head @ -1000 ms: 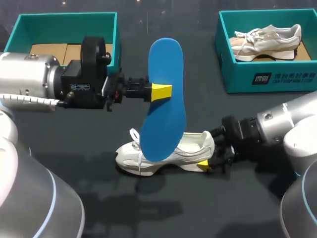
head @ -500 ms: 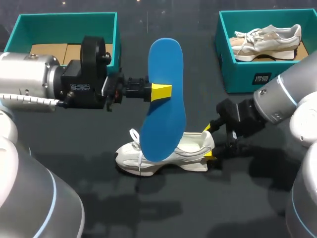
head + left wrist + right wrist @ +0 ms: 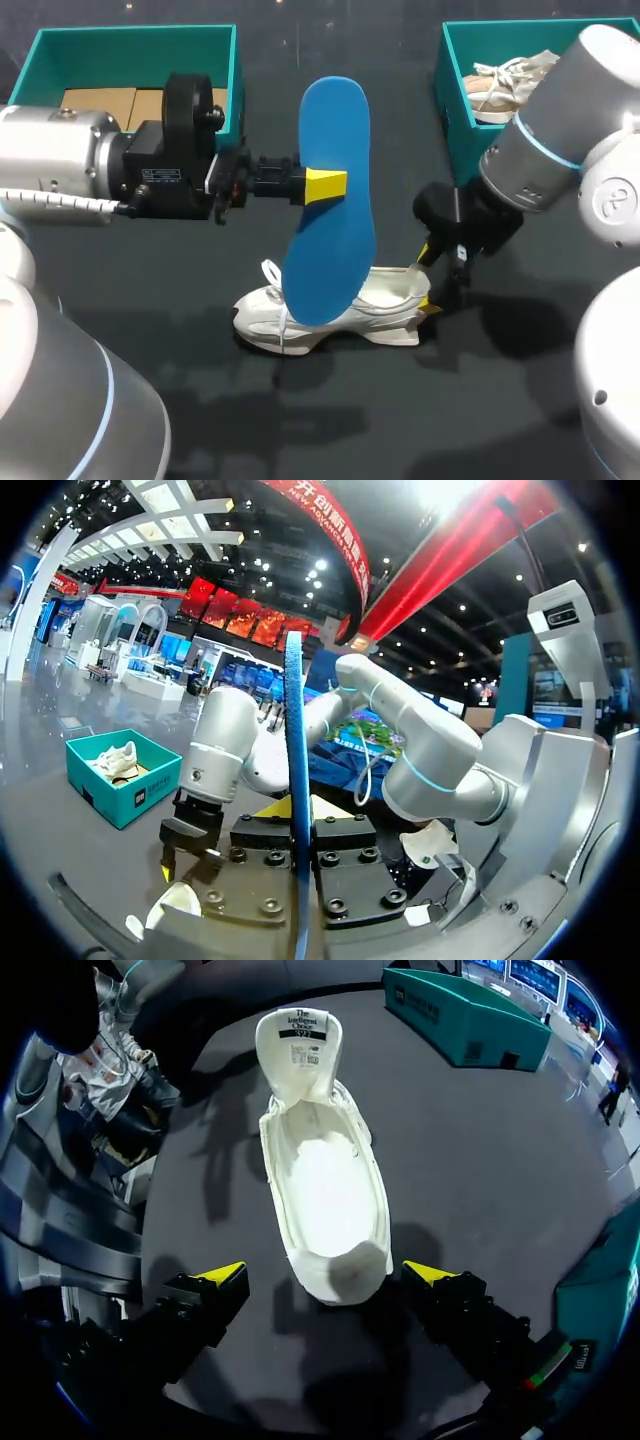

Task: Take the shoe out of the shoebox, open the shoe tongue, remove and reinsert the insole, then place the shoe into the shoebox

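Observation:
A blue insole (image 3: 337,150) stands upright above the table, with my left gripper (image 3: 326,186) shut on its edge. In the left wrist view the insole (image 3: 295,740) shows edge-on between the fingers of that gripper (image 3: 299,810). Below it a white shoe (image 3: 392,298) lies on the dark table, toe to the left. In the right wrist view the shoe (image 3: 325,1185) has its tongue (image 3: 298,1040) pulled forward and its inside bare. My right gripper (image 3: 326,1274) hangs open over the heel, one yellow tip on each side. From the head view that right gripper (image 3: 428,280) points down at the heel.
A teal shoebox (image 3: 135,40) with cardboard inside sits at the back left. Another teal box (image 3: 520,155) at the back right holds a second shoe (image 3: 497,85), partly hidden by my right arm. Open dark table lies in front of the shoe.
My right arm has risen and swung up behind the heel, turning its gripper from level to pointing down. The left arm and insole have not moved.

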`<state>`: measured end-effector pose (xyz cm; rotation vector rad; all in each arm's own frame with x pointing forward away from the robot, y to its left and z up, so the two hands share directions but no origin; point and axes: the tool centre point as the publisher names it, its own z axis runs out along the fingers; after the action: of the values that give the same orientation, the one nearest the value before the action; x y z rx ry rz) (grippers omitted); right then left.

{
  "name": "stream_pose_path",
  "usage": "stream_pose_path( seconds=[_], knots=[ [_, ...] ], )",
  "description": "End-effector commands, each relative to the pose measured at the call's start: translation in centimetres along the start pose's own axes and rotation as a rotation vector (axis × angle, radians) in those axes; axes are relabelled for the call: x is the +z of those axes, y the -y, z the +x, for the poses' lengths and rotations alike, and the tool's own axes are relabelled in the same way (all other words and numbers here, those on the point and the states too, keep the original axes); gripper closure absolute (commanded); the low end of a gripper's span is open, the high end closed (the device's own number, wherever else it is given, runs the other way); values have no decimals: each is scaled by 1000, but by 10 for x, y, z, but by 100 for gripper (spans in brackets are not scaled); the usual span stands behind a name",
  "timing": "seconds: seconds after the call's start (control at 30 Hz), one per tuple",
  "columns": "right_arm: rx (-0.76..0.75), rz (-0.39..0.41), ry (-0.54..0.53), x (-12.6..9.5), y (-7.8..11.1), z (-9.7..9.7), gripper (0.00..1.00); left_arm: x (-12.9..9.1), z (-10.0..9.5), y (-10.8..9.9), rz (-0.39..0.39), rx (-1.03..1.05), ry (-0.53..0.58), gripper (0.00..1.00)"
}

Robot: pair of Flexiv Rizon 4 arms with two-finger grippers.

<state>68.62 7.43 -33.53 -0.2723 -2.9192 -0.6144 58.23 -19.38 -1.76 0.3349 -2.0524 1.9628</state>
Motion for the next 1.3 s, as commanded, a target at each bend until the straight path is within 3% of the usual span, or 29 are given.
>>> stream_pose_path(
  seconds=[0.03, 0.37, 0.8, 1.3],
  knots=[
    [9, 247, -4, 0, -5, -4, 0, 2, 0, -1, 2, 0, 0, 100],
    [4, 336, 1, -6, -13, -3, 0, 2, 0, -1, 2, 0, 0, 100],
    [-6, 365, 41, -8, -32, 2, 0, 2, 0, -1, 2, 0, 0, 100],
    [-83, 427, 58, 10, -76, -24, 0, 2, 0, -1, 2, 0, 0, 100]
  ],
)
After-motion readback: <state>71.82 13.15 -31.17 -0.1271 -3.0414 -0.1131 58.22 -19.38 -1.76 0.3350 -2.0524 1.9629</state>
